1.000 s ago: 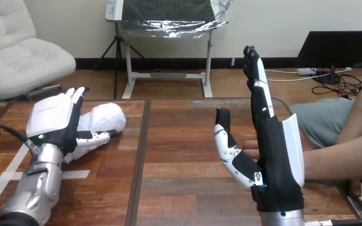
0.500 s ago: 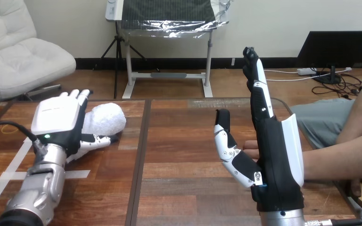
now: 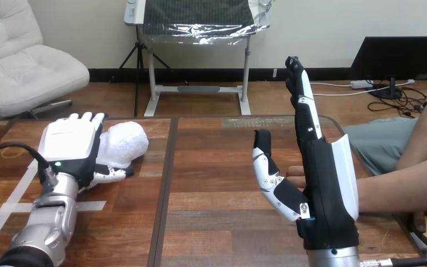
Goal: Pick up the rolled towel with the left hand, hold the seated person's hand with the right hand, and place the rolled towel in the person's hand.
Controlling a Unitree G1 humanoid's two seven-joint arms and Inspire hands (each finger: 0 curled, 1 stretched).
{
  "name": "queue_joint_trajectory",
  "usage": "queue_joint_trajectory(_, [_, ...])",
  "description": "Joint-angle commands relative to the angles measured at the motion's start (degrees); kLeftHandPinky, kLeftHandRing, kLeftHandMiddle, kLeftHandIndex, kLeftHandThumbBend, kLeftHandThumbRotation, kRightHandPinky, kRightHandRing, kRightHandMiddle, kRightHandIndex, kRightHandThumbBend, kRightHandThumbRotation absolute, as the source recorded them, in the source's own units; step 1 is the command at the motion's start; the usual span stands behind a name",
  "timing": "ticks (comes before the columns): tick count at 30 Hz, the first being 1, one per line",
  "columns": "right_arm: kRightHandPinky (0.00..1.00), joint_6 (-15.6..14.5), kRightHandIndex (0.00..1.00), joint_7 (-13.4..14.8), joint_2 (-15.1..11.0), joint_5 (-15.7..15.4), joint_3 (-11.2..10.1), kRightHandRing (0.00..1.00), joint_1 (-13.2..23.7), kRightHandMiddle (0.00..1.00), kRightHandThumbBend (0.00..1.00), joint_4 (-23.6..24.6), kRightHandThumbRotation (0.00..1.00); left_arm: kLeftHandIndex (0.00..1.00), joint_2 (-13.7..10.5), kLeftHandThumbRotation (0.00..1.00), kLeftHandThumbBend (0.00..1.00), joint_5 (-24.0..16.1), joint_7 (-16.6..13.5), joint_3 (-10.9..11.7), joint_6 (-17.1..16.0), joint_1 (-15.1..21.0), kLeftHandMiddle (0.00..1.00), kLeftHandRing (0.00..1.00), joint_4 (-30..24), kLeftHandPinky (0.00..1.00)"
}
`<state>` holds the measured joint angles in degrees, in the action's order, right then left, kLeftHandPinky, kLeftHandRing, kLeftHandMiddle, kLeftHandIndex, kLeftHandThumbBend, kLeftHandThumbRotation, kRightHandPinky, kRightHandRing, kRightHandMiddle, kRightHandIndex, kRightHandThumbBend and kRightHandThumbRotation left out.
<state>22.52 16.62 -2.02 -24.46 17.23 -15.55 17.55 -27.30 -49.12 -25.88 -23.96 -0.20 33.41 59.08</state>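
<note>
- One rolled towel (image 3: 123, 142), far left of the table (image 3: 217, 161), w/ the left hand (image 3: 69, 143) over it: fingers straight, thumb at its near side, no grip yet.
- Looks soft, light, squashy. Prob. best to wrap round mid-roll and squeeze firmly.
- Right hand (image 3: 325, 183)?
- Upright, spread flat, beside the person's hand (image 3: 296, 176).

Most of the person's hand (image 3: 296, 177) hidden behind the right hand (image 3: 322, 183), only fingertips showing, contact between the two impossible to tell, near end of the rolled towel (image 3: 123, 142) covered by the left hand (image 3: 69, 143), person's forearm cut off at the right edge
</note>
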Motion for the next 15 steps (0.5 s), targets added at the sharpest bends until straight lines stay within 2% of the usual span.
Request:
queue_joint_trajectory(1, [1.0,-0.63,1.0,-0.36,1.7,0.52,-0.89,1.0,2.08,1.0,0.0,1.68,0.0,0.94,-0.36,0.54,0.88,-0.54,0.42,-1.21,1.65,5.53,0.95,0.96,0.42,0.95])
queue_joint_trajectory(15, [1.0,-0.56,1.0,-1.08,1.47,0.77,-1.15,1.0,2.32,1.0,0.0,1.51,0.0,0.94,0.28,0.53,0.88,0.03,1.81,-2.21,3.53,6.94,0.94,0.95,3.06,0.95])
